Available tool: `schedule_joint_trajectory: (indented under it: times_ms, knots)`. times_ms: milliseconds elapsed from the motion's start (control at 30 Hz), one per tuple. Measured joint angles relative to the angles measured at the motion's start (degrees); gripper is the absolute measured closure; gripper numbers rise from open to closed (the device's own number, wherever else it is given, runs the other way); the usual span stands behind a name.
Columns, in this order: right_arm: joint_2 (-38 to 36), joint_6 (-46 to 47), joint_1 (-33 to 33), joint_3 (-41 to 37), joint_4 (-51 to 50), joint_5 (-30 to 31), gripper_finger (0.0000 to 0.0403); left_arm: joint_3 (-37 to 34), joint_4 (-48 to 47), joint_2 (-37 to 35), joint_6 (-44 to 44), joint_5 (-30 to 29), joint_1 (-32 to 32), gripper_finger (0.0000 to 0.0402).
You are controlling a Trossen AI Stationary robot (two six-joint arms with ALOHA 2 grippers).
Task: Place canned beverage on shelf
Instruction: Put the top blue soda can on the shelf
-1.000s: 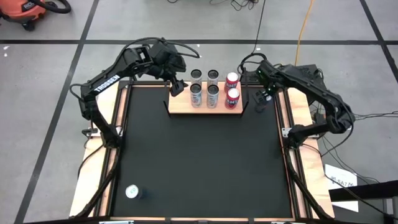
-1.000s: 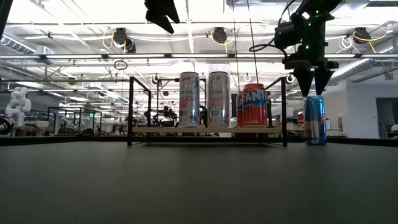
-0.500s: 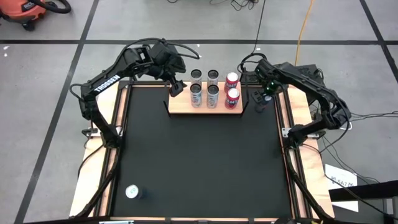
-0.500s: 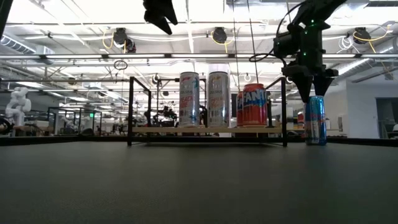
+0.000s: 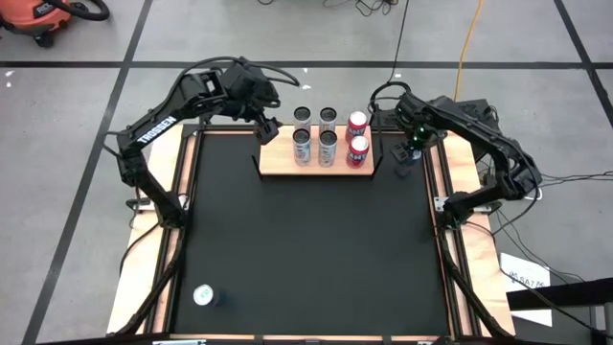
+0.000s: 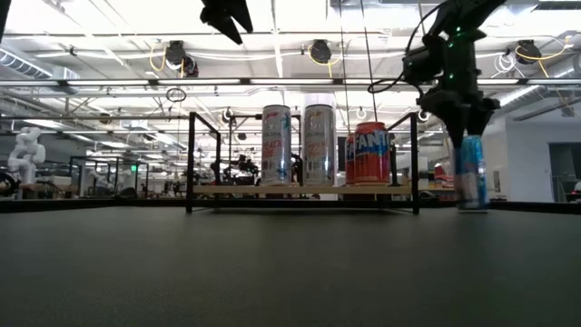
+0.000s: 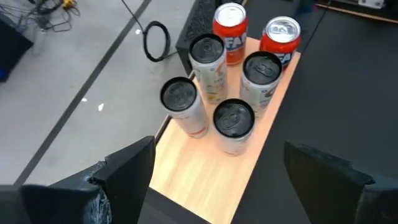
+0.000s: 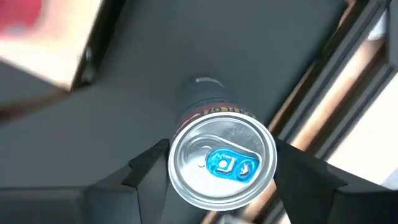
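The shelf is a light-wood board with black end rails at the table's far side. It carries several upright cans, silver ones and two red ones. A blue can stands upright on the black mat just right of the shelf. My right gripper is over it and shut on its top. My left gripper is open and empty, high above the shelf's left end, and it also shows in the low view. My right gripper pinches the blue can's upper end just under the rim, one finger on each side. The fingers point down from above. The can is upright; whether its base is on the mat or just clear of it, I cannot tell.
A lone silver can stands at the mat's near left corner. The shelf's right end rail stands close to the blue can. The bare part of the board is at the shelf's left end. The table's right frame rail runs beside the blue can.
My right gripper has come down over the blue can's top and shifted a little toward the table's right edge; the can has moved that way with it, still upright. My left gripper has drawn back slightly up and toward the far left.
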Motion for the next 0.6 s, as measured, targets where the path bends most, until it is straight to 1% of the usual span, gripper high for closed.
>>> schedule_joint_trajectory:
  times_ms: [233, 333, 433, 500, 600]
  knots:
    - [-6.23, 3.03, 2.77, -0.05, -5.45, -0.5, 0.0178, 0.0, -0.2, -3.38, -0.24, -1.91, -0.01, 0.0056]
    - [-9.27, 5.91, 4.55, -0.03, -7.19, -4.3, 0.0174, 0.0, -0.22, -4.25, -1.66, -4.09, -0.83, 0.0056]
    - [-11.76, 10.05, 7.85, -0.01, -6.93, -6.81, 0.0174, -0.41, -0.79, -5.44, -3.13, -4.55, -1.9, 0.0056]
    - [-12.7, 12.97, 10.64, 0.02, -6.78, -7.29, 0.0177, -2.91, -0.34, -6.95, -4.19, -5.05, -3.19, 0.0056]
    - [-13.51, 17.35, 15.4, 0.02, -6.76, -7.28, 0.0178, -10.09, 2.76, -10.15, -6.12, -6.31, -5.51, 0.0056]
